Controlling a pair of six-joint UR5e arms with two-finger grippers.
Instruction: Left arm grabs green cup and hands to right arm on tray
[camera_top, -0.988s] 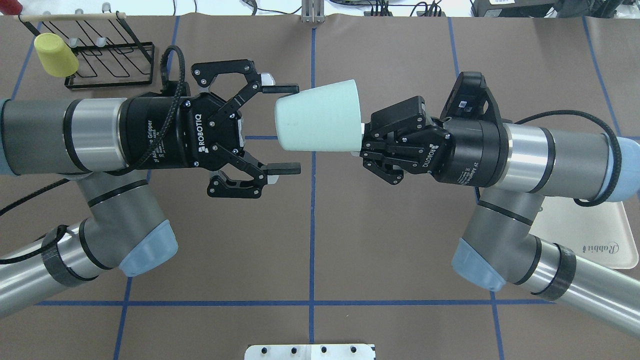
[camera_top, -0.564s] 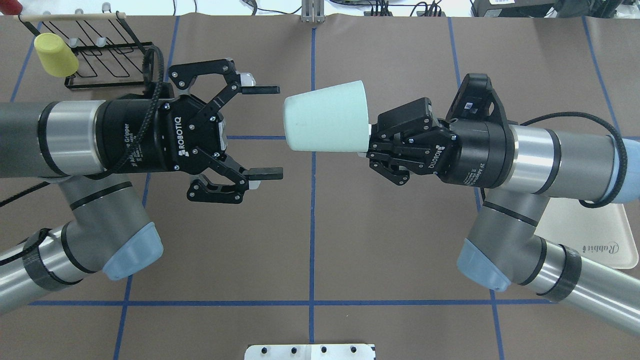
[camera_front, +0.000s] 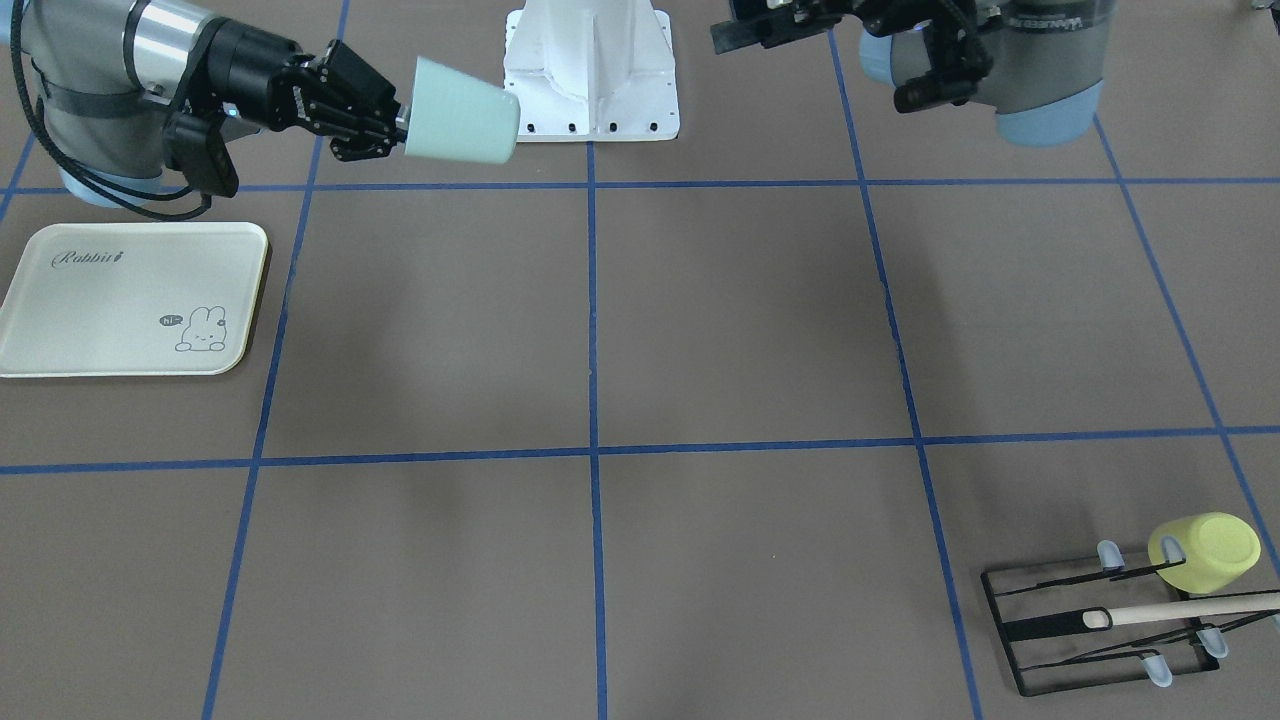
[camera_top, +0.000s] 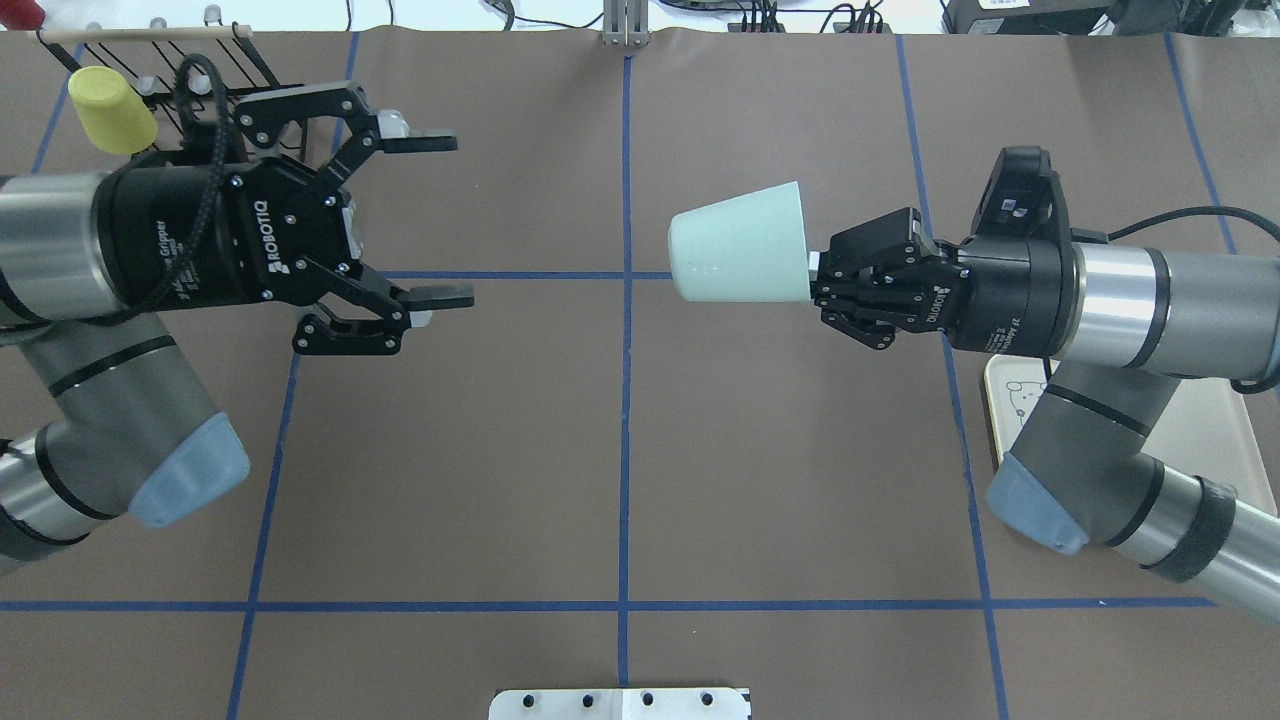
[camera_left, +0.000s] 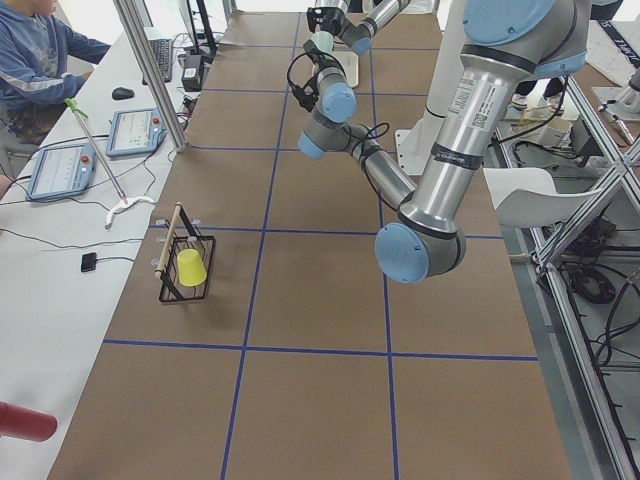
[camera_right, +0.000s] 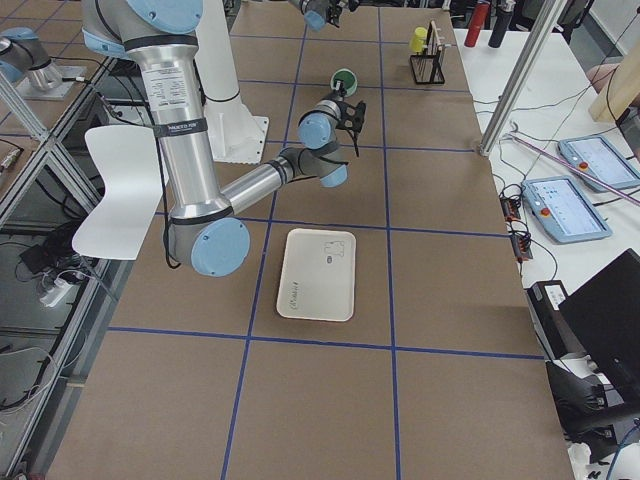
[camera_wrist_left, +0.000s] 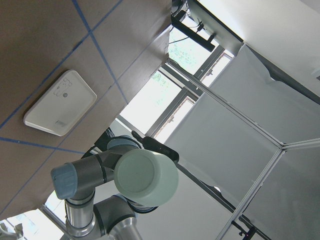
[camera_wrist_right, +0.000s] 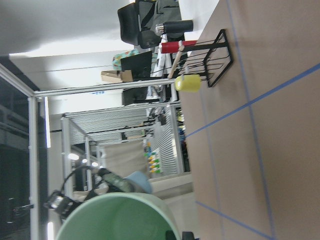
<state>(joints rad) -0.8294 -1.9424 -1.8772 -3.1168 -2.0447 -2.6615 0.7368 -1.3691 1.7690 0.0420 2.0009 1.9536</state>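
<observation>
- the hand-over is looking done: the right end effector (camera_top: 812, 275) is clamping on the rim of the green cup (camera_top: 740, 245), holding it sideways in the air above the table (camera_top: 620, 450), base pointing toward the left arm.
- the left end effector (camera_top: 440, 220) is hanging with its fingers spread wide and nothing between them, well apart from the cup.
- what is remaining, by my reading, is carrying the cup over to the tray (camera_front: 100, 330) and setting it down; the tray is lying flat on the table near the right arm, not yet holding the cup.
- the cup is showing as smooth, pale mint plastic, tapering to a flat base, with no handle.
- the tray is appearing cream, a rounded rectangle with a shallow raised lip, "rabbit" script and a small bunny drawing.
- the table is wearing a dull brown cover crossed by blue lines.
</observation>
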